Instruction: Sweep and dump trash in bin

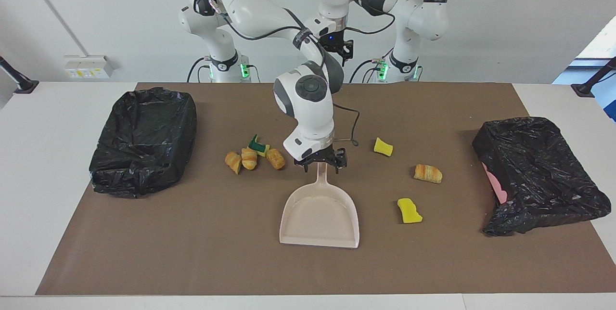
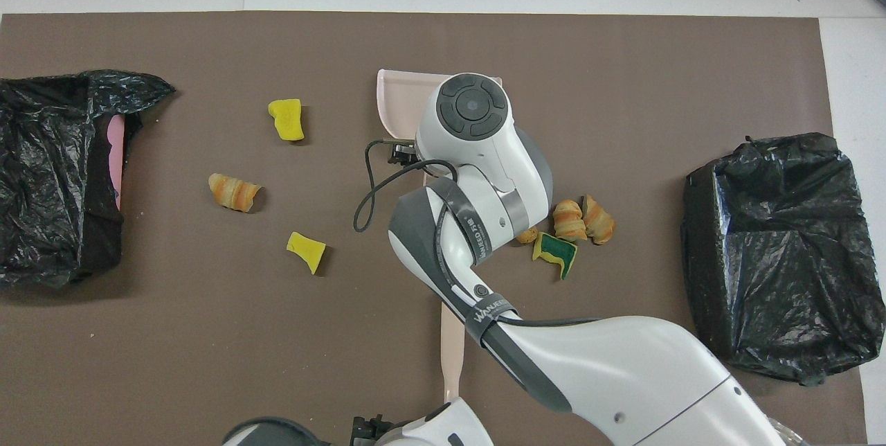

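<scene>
The beige dustpan (image 1: 320,213) lies flat mid-table, its handle pointing toward the robots; one corner shows in the overhead view (image 2: 394,96). My right gripper (image 1: 322,164) is low over the handle, open, with a finger on each side of it. Beside it, toward the right arm's end, lies a cluster of trash: croissant pieces (image 1: 249,158) and a green-yellow sponge (image 1: 259,145). Toward the left arm's end lie a yellow sponge (image 1: 383,146), a croissant piece (image 1: 427,173) and another yellow sponge (image 1: 409,210). My left gripper (image 1: 337,44) hangs high over the robots' edge of the mat.
A black-bagged bin (image 1: 144,141) stands at the right arm's end. Another black-bagged bin (image 1: 539,175) with pink showing stands at the left arm's end. A beige stick (image 2: 450,349) lies on the brown mat near the robots, below my left gripper.
</scene>
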